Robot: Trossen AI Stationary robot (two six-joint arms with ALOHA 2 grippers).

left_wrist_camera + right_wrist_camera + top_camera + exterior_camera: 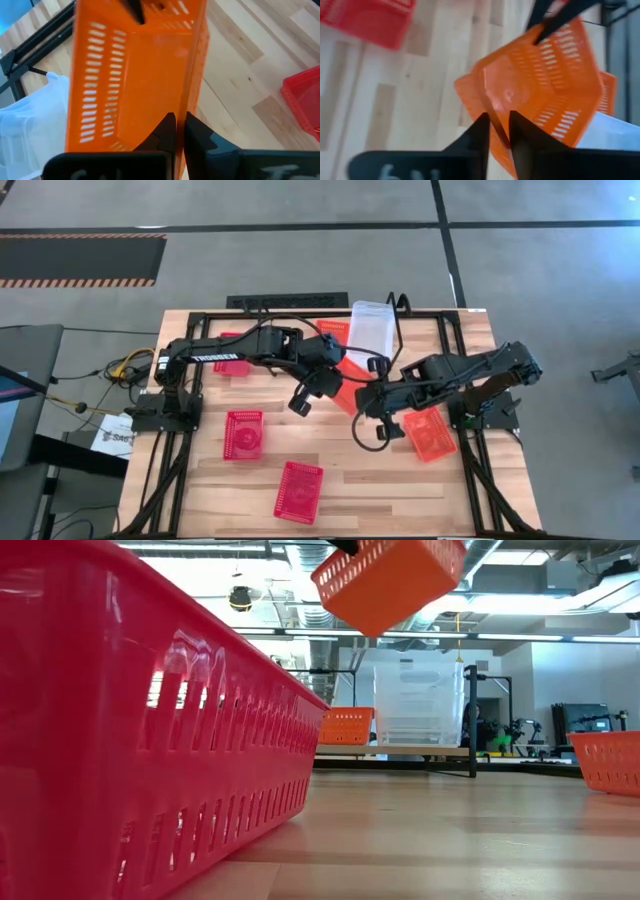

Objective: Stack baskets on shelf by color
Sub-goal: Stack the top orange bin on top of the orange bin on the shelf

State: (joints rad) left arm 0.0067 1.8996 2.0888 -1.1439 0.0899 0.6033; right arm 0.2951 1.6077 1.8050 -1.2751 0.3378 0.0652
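Note:
My left gripper is shut on one orange basket [346,386], held in the air over the table's middle; in the low view it hangs tilted near the top [392,580]. My left gripper [316,390] is on its left side, my right gripper [366,400] on its right. The shelf [399,305] stands at the far edge and carries an orange basket [335,330] and a clear basket [372,325]. A second loose orange basket [430,432] lies bottom-down under the right arm. Red baskets [243,433] [299,491] lie on the near half, and another [232,350] shows under the left arm. My left gripper [181,134] pinches a side wall of the orange basket at its rim [189,105], one finger [167,131] inside and one outside. The basket is lifted clear, its hollow toward the camera. My right gripper [497,131] is opening around a thin edge of the same basket [495,114] between its two fingers [480,132], on the side away from the left gripper. Wall or corner, I cannot tell. The basket is clear of the table and tilted.
The black tubular frame [180,330] runs along the table's far edge and both sides. A cable loop [370,435] hangs below the right wrist. Bare wood [400,490] shows on the near right. A red basket wall [150,740] fills the low view's left.

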